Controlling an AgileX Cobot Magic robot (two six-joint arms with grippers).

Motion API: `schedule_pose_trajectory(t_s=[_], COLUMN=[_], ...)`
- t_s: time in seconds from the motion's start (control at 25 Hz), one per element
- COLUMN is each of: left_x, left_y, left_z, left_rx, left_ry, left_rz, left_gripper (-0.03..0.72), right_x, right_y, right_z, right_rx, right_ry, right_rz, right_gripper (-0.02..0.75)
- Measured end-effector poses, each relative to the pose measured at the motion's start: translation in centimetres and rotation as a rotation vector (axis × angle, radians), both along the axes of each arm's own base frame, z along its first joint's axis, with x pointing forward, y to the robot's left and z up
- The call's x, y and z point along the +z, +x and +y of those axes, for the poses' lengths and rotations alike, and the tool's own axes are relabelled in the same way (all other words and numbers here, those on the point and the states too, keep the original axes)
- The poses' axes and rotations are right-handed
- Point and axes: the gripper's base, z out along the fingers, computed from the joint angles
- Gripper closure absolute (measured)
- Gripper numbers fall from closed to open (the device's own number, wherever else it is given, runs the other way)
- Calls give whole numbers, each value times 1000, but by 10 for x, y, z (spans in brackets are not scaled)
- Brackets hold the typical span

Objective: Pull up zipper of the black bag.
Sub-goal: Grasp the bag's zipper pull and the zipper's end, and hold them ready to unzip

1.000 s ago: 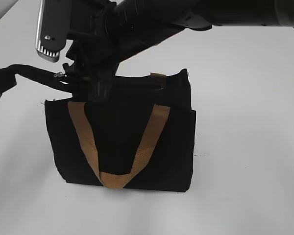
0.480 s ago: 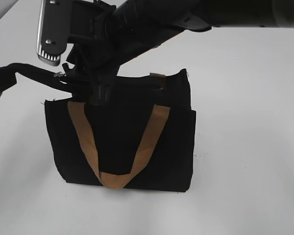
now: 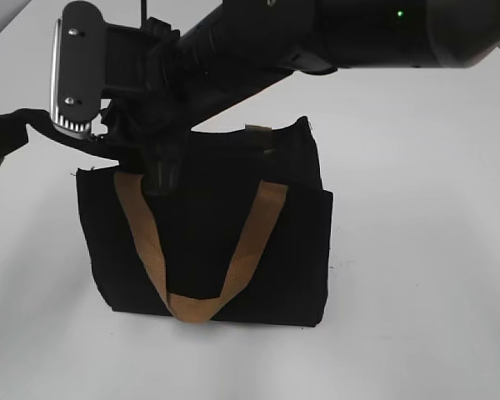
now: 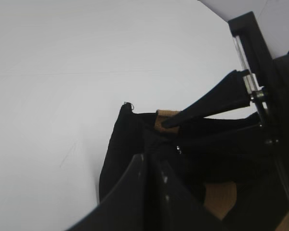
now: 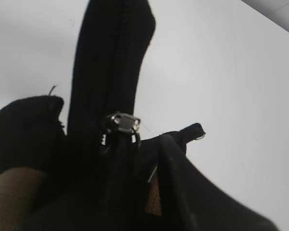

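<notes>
One rectangular black bag of matte fabric, tan webbing handles, stands on the white table; right pincer is closing on its zipper at the top-left corner. Left pincer pinches black fabric.

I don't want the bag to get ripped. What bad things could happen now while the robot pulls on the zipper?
The black bag stands upright on the table with only its stretched zipper tail held out to the left, so a hard tug might tip or drag it. In the right wrist view the small metal pull sits right at the right gripper, a tiny thing to hold, so it could slip free. The tan handle hangs close and might snag.
</notes>
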Motion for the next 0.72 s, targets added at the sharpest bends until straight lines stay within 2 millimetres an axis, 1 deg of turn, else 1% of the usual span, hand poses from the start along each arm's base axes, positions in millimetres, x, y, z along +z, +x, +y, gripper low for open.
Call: schedule_pose_trajectory(t_s=[0.12,0.16,0.4,0.48,0.56,0.72], left_x=[0,0,0,-1,-1,-2], left_y=[0,0,0,0,0,-1], left_z=[0,0,0,0,0,0], left_rx=[0,0,0,0,1,1], left_ry=[0,0,0,3,7,11], left_rz=[0,0,0,7,14,20], left_gripper=[685,685,685,685,685,685], right_x=[-1,-1,0,4,11,27], right_y=[0,0,-1,-2,-1,5], right_z=[1,1,0,-1,-5,-22], right_rx=[11,14,19,20,13,-17], right_ry=[-9,-12,-13,-9,0,14], right_rz=[-7,-8,-12,-19,-26,-29], right_gripper=[705,730,739,739,739,739])
